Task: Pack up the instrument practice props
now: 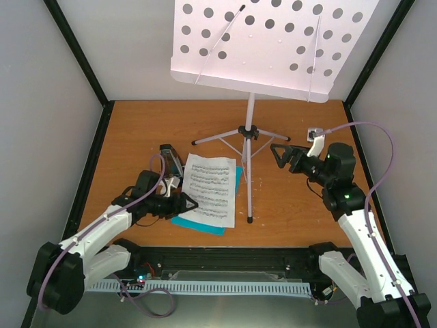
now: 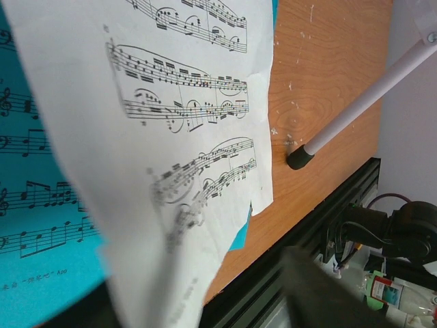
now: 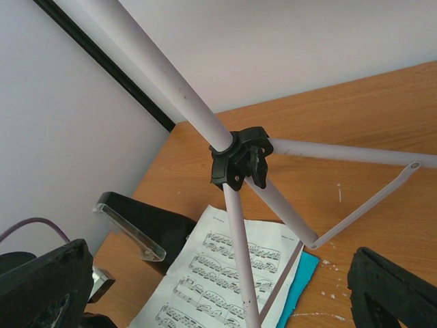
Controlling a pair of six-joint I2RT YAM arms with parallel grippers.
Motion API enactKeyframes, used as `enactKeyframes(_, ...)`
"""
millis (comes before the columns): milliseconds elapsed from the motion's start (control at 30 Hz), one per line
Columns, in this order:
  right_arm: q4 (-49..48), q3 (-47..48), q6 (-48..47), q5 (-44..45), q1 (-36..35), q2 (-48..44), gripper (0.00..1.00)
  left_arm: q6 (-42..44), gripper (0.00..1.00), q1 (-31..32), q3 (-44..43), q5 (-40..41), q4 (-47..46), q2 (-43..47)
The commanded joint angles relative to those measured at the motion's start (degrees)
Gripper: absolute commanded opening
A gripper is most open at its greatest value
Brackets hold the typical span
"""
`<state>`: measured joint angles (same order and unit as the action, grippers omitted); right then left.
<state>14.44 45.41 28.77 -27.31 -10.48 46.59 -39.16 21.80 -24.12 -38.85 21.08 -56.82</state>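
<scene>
1. Running along the bottom of the overhead view, a black frame rail (image 1: 225, 254) marks the near edge of the wooden table (image 1: 293, 205).
2. Just beyond it, at lower left of centre, the left gripper (image 1: 186, 203) sits low with its tip at the left edge of the sheet music (image 1: 212, 188). In the left wrist view the paper rises, blurred, close to the lens between dark fingers (image 2: 321, 294). They do not clamp it.
3. The sheet music lies on the teal folder (image 1: 199, 224), which shows below the page's lower edge and along its right side. Both are left of the stand's pole.
4. One leg of the music stand (image 1: 250, 109) ends in a black rubber foot (image 2: 298, 158). The foot rests on the wood just right of the page's lower right corner.
5. The black metronome (image 1: 171, 161) stands just beside the page's upper left corner, left of centre.
6. Right of centre, the right gripper (image 1: 280, 154) hangs with its jaws spread wide and nothing between them. It faces the stand's black hub (image 3: 237, 157), near it but apart.
7. The stand is upright at mid-table on its three spread legs, and its white perforated desk (image 1: 273, 41) fills the top of the frame.
8. Over the upper right of the tabletop is a small pale object (image 1: 315, 131), the right arm's wrist camera.
</scene>
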Motion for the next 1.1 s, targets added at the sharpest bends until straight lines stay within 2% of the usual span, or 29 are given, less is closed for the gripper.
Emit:
enactKeyframes(0,-0.20,-1.41,-0.91,1.35,0.02,-0.64,1.00,-0.19,0.90,-0.56,-5.68,3.88,3.46,3.10)
enactKeyframes(67,-1.17,-2.34,-0.84,1.47,0.02,-0.71,1.00,0.41,0.99,-0.56,-8.36,7.72,5.91,5.04)
enactKeyframes(167,-3.24,-4.13,0.02,1.29,0.02,-0.44,1.00,2.11,0.99,-0.56,-12.63,15.04,9.39,8.17)
enactKeyframes(233,-5.73,-5.75,2.18,0.61,0.02,0.17,1.00,3.70,1.00,-0.56,-14.84,17.15,9.38,10.14)
enactKeyframes(433,-16.26,-10.41,10.43,-4.76,-0.02,3.96,0.98,11.84,0.99,-0.53,-20.12,11.17,1.43,10.62)
enactKeyframes(533,-21.27,-10.82,10.49,-7.04,-0.06,6.46,0.89,14.92,0.99,-0.53,-22.62,14.91,-0.38,9.73)
enactKeyframes(567,-22.60,-10.86,9.74,-7.58,-0.04,7.44,0.83,15.92,0.99,-0.53,-23.22,16.05,-1.41,9.52)
enactKeyframes(700,-27.60,-9.85,3.52,-9.32,-0.02,12.20,0.70,19.33,0.99,-0.54,-25.71,18.37,-6.45,7.56)
enactKeyframes(833,-30.23,-6.99,-3.49,-10.10,0.01,18.82,0.62,21.76,0.99,-0.53,-28.09,19.04,-10.96,3.87)
enactKeyframes(933,-33.59,-5.04,-5.69,-12.91,-0.05,24.00,0.56,23.21,0.99,-0.58,-28.50,18.80,-15.55,2.52)
enactKeyframes(1067,-39.32,-3.44,-7.48,-16.32,0.02,29.28,0.49,26.08,0.99,-0.54,-29.50,20.20,-16.69,1.84)
